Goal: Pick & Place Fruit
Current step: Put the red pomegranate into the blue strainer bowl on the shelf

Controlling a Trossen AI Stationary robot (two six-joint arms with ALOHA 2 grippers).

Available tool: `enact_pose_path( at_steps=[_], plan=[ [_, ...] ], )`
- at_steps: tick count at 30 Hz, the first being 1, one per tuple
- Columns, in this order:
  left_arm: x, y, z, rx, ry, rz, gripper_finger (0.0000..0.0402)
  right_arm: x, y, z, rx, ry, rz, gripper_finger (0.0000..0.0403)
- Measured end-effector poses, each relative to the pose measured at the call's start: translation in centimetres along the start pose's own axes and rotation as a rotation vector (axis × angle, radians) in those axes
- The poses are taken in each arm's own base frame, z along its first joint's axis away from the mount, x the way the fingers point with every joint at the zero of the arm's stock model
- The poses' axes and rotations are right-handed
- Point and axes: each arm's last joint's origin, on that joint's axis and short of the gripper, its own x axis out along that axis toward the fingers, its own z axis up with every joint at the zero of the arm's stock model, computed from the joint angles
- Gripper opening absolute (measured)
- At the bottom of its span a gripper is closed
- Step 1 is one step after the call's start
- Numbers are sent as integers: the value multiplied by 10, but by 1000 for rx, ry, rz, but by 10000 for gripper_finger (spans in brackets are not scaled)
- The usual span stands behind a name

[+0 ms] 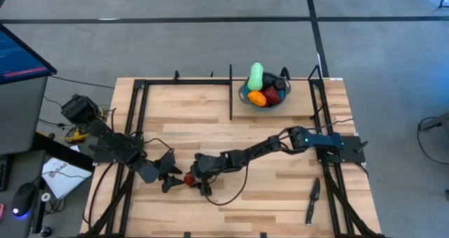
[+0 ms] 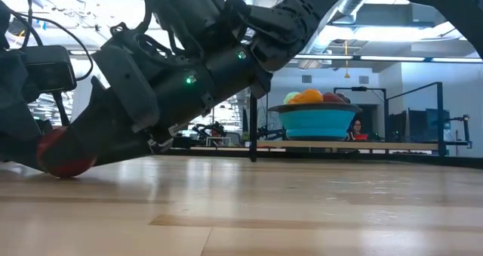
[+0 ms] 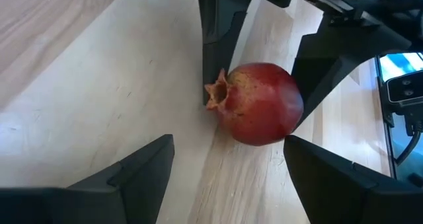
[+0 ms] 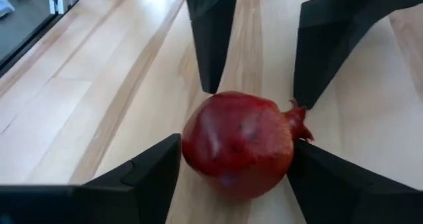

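Red pomegranate (image 4: 239, 143) lies on the counter (image 1: 280, 189) between the spread fingers of the right hand (image 1: 199, 180); the left hand (image 1: 168, 176), also spread, faces it opposite. Best to close one hand squarely, the other backing clear.

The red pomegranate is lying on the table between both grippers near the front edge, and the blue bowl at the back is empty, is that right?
Not quite. The blue bowl is not empty: the high view shows it holding several fruit. The rest stands: the red pomegranate lies on the table near the front edge, between the left gripper and the right gripper.
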Motion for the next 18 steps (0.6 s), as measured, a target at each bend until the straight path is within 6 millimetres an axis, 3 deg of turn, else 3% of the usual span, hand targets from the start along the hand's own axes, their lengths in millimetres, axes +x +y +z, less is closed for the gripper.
enact_pose_path(
  at_steps=[5,10,13,18],
  plan=[
    [-4,-1,3,14,-3,-22,285,-2,8,1,15,13,-4,209],
    [-6,-4,5,16,-16,-45,285,-27,23,12,-5,176,-91,188],
    [-6,-4,5,17,-18,-45,285,-63,39,27,-71,311,-232,200],
    [-6,-4,5,17,-23,-47,285,-152,64,47,-222,550,-504,211]
  ],
)
